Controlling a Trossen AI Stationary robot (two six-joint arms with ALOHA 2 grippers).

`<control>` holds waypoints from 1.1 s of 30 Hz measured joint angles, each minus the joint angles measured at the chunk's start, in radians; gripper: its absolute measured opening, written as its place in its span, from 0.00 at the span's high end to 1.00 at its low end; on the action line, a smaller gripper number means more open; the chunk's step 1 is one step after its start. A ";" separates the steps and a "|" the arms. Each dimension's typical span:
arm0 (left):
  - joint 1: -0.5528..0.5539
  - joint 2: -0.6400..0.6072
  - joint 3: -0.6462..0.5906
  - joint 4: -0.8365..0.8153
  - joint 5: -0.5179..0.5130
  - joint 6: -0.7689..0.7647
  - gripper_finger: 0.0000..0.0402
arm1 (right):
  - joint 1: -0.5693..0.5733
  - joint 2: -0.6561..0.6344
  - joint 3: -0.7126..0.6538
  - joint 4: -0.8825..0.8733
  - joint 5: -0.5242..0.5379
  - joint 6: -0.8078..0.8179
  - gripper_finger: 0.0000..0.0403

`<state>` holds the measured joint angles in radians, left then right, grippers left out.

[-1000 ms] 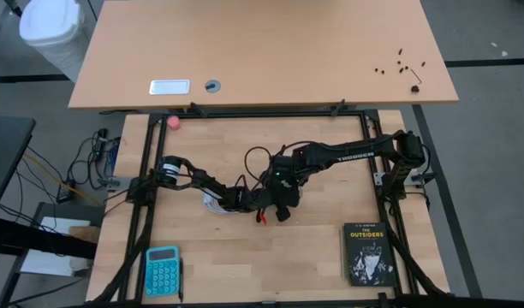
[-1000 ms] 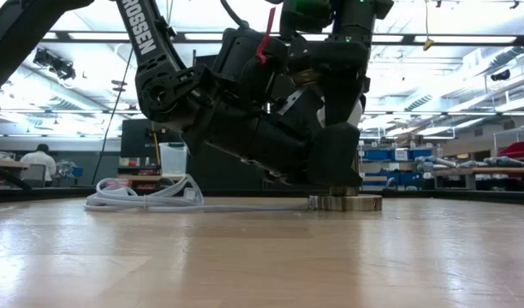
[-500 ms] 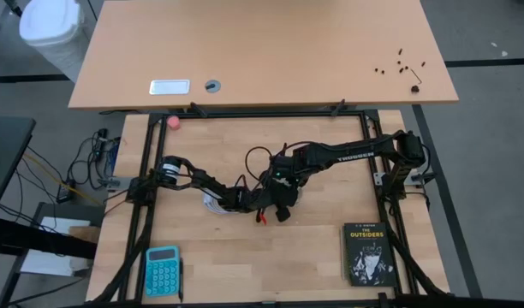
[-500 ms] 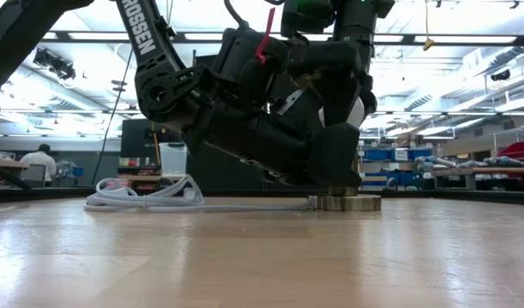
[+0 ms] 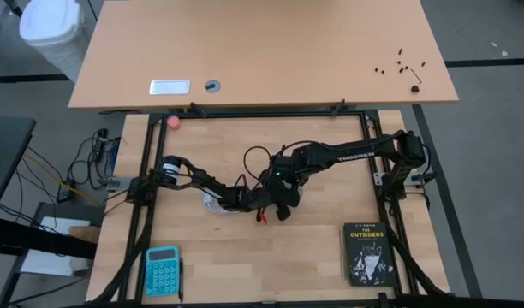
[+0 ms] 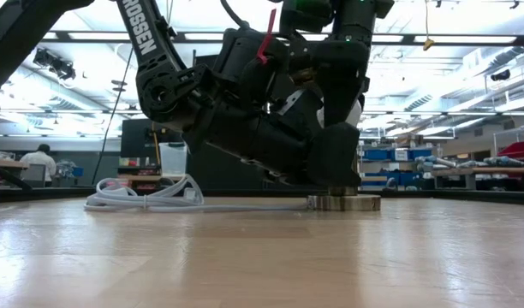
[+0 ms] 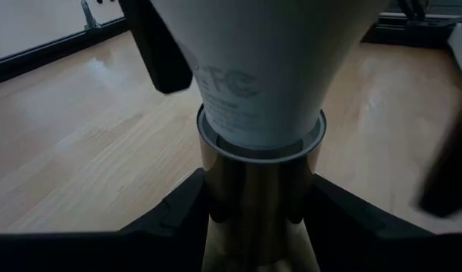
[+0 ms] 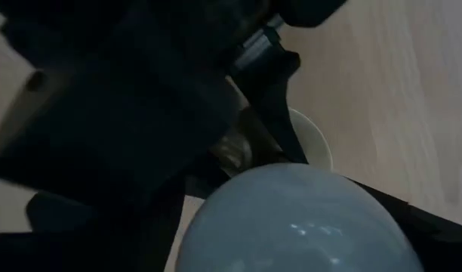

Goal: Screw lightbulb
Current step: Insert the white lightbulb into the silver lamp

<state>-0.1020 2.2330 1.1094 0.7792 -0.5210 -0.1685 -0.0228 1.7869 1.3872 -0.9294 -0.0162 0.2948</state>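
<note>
Grippers met at table centre: left gripper (image 7: pixel 254 219) was clamped on the brass socket (image 7: pixel 250 204) under the lightbulb (image 7: pixel 254 68). Right gripper (image 8: pixel 291 219) sat over the bulb's globe, fingers spread beside it. Lightbulb stood upright in the socket; white cord (image 6: pixel 142 198) lay beside the socket.

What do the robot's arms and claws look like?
Both arms are black and chunky, made of jointed blocks. The left arm has a silvery ring near its base; the right arm has white letters along it. Thin black cables loop off them, a little green light glows, and a red tag pokes out near the claws.
</note>
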 joint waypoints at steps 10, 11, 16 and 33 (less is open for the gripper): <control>0.002 0.000 0.000 -0.001 0.002 0.003 0.54 | -0.019 -0.081 0.000 -0.007 0.009 -0.066 0.13; 0.002 0.000 0.000 -0.002 0.002 0.003 0.54 | -0.019 -0.089 0.000 -0.007 0.009 -0.069 0.13; 0.001 0.000 0.000 -0.001 0.002 0.004 0.54 | -0.020 -0.127 0.000 -0.002 0.012 -0.086 0.13; 0.000 -0.001 0.000 -0.012 -0.002 0.005 0.54 | 0.045 -0.360 0.000 0.002 0.159 -0.092 0.16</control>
<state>-0.1024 2.2322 1.1099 0.7673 -0.5228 -0.1635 0.0223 1.4266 1.3871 -0.9271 0.1423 0.2027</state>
